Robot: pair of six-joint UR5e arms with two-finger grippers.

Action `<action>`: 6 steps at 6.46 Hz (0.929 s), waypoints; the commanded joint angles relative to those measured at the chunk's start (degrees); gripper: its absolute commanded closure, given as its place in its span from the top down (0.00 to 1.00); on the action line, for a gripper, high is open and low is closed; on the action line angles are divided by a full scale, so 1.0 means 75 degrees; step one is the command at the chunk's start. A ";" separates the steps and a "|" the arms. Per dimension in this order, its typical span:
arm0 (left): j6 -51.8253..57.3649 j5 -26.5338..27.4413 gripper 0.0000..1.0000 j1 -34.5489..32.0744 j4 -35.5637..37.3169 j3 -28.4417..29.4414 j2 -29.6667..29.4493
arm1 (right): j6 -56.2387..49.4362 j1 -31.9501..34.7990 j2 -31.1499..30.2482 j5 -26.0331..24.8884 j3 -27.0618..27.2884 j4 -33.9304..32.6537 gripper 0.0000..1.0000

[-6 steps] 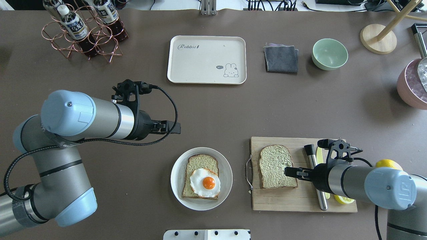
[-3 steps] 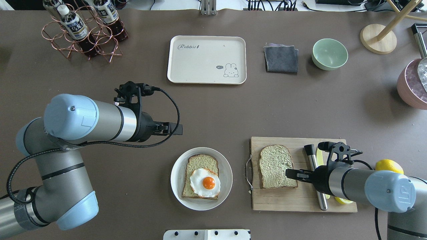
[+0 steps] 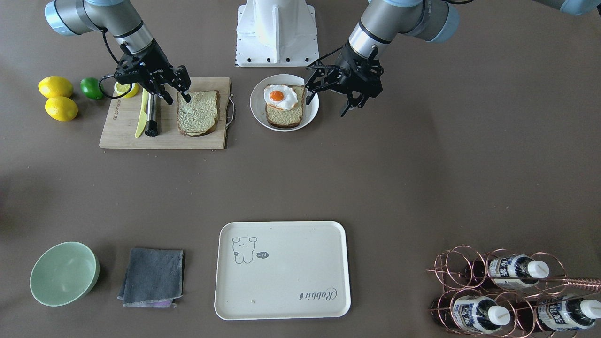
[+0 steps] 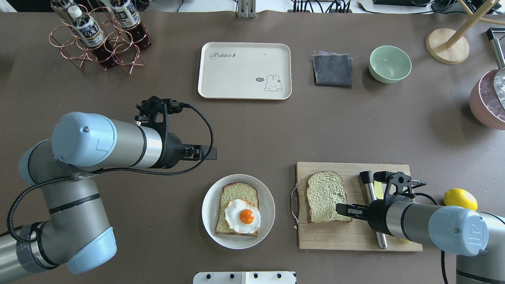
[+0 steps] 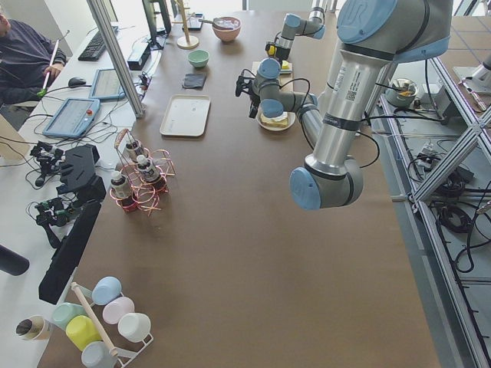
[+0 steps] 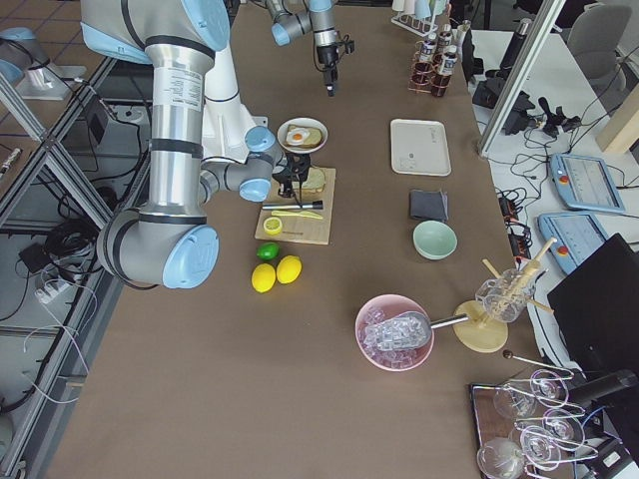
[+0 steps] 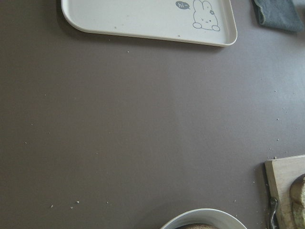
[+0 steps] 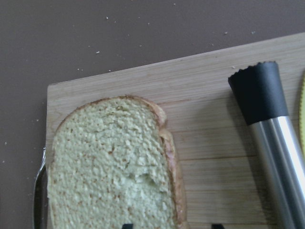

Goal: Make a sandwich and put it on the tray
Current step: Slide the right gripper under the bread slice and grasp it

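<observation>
One bread slice (image 4: 238, 192) lies on a round white plate (image 4: 206, 205) with a fried egg (image 4: 242, 216) on top; they also show in the front view, the egg (image 3: 280, 96) near the robot. The second slice (image 4: 326, 196) lies on the wooden cutting board (image 4: 355, 236). My right gripper (image 4: 343, 209) is open and empty, low over that slice's near right edge (image 8: 109, 167). My left gripper (image 4: 209, 153) is open and empty, hovering just beyond the plate's far left rim (image 3: 326, 104). The cream tray (image 4: 244, 70) is at the far middle, bare.
A steel tool with a black tip (image 4: 373, 209) and a yellow knife (image 3: 141, 117) lie on the board by my right wrist. Lemons (image 3: 56, 87) and a lime (image 3: 91, 88) sit beside it. A grey cloth (image 4: 332, 70), green bowl (image 4: 389, 64) and bottle rack (image 4: 98, 35) stand far back.
My right gripper has shifted slightly toward the near edge of the slice on the board. My left gripper has held still. Food and tray have not moved.
</observation>
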 commanded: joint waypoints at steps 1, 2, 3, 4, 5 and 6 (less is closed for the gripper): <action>0.0000 0.0000 0.98 -0.0006 0.0000 -0.0001 -0.0003 | -0.0001 -0.0086 0.0006 -0.0043 0.0001 -0.0013 0.62; 0.0000 0.0000 0.98 -0.0006 0.0012 -0.0001 -0.0003 | 0.0011 -0.0121 0.0018 -0.0113 0.0012 -0.0024 0.54; 0.0000 0.0000 0.98 -0.0006 0.0012 -0.0001 -0.0003 | 0.0011 -0.0121 0.0029 -0.0114 0.0012 -0.0024 0.29; 0.0000 -0.0011 0.98 -0.0006 0.0000 -0.0001 -0.0015 | 0.0011 -0.0121 0.0029 -0.0114 0.0036 -0.0048 0.00; 0.0000 -0.0012 0.98 -0.0006 0.0012 0.0011 -0.0015 | 0.0011 -0.0121 0.0029 -0.0126 0.0071 -0.0059 0.00; 0.0000 -0.0012 0.98 -0.0006 0.0012 0.0011 -0.0015 | -0.0001 -0.0063 0.0006 -0.0103 0.0187 -0.0071 0.00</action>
